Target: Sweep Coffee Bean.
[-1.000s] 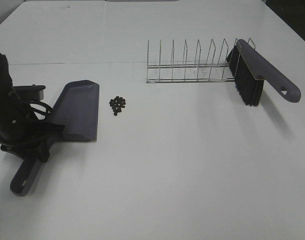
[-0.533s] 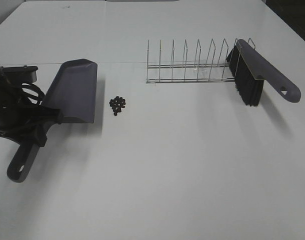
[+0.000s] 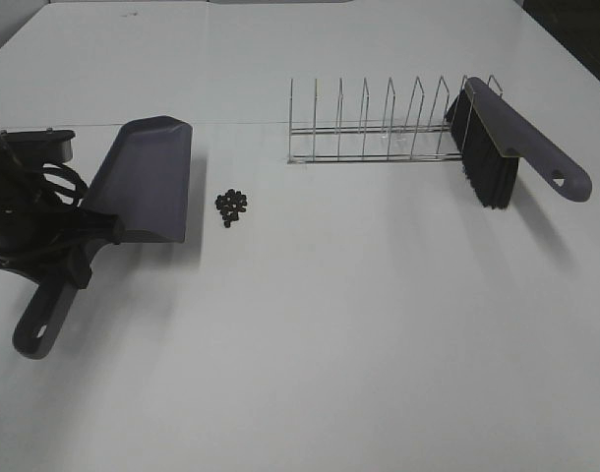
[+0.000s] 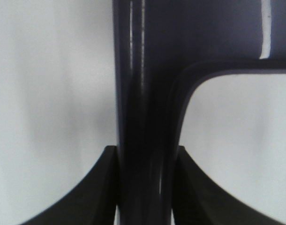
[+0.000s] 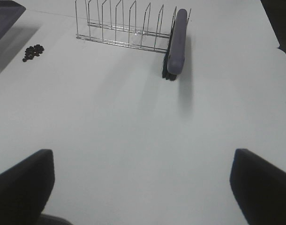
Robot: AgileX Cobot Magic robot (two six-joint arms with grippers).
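A purple-grey dustpan [image 3: 143, 182] hangs tilted just above the table at the left and casts a shadow below it. My left gripper [image 3: 84, 251] is shut on its handle [image 4: 143, 140], which fills the gap between the two black fingers [image 4: 94, 197]. The coffee bean pile [image 3: 231, 205] is a small cluster of dark pellets on the table, a short gap to the right of the pan's lip; it also shows far off [image 5: 33, 51]. My right gripper [image 5: 143, 187] is open wide over bare table with nothing in it, and it does not show in the exterior high view.
A wire rack [image 3: 379, 128] stands at the back right. A purple brush with black bristles [image 3: 507, 147] leans against the rack's right end, its handle pointing right. The same brush [image 5: 176, 44] lies ahead of the right gripper.
The left gripper raised the dustpan, then held still. The beans, the brush and the right gripper stayed put.
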